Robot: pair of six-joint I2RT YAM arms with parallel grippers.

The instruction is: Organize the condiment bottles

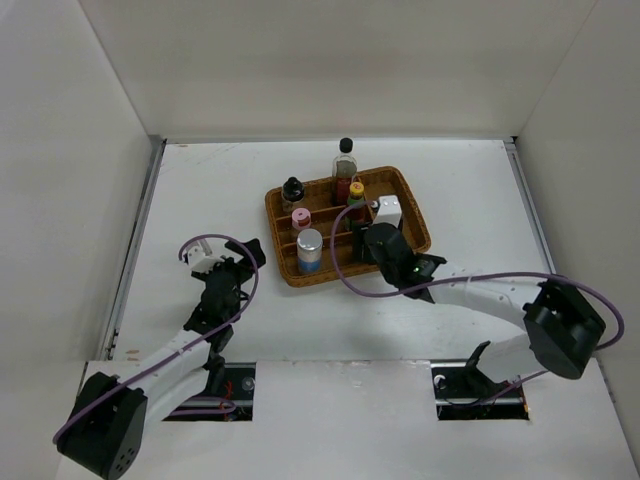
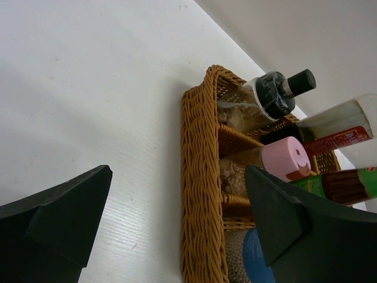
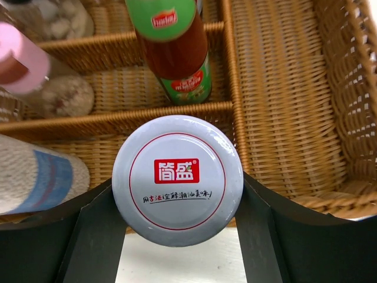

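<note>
My right gripper (image 3: 177, 197) is shut on a white-lidded jar (image 3: 177, 177) with a red logo, held over the near rim of the wicker tray (image 3: 283, 88). In the overhead view the right gripper (image 1: 385, 245) hides that jar. In the tray stand a tall clear black-capped bottle (image 1: 345, 160), a green orange-capped bottle (image 1: 356, 200), a squat dark bottle (image 1: 292, 190), a pink-lidded jar (image 1: 301, 219) and a silver-lidded blue-label shaker (image 1: 310, 250). My left gripper (image 1: 238, 262) is open and holds nothing, above the table left of the tray (image 2: 203, 177).
The tray's right-hand compartment (image 3: 277, 118) holds nothing. White walls enclose the table (image 1: 200, 190) on three sides. Purple cables loop over both arms.
</note>
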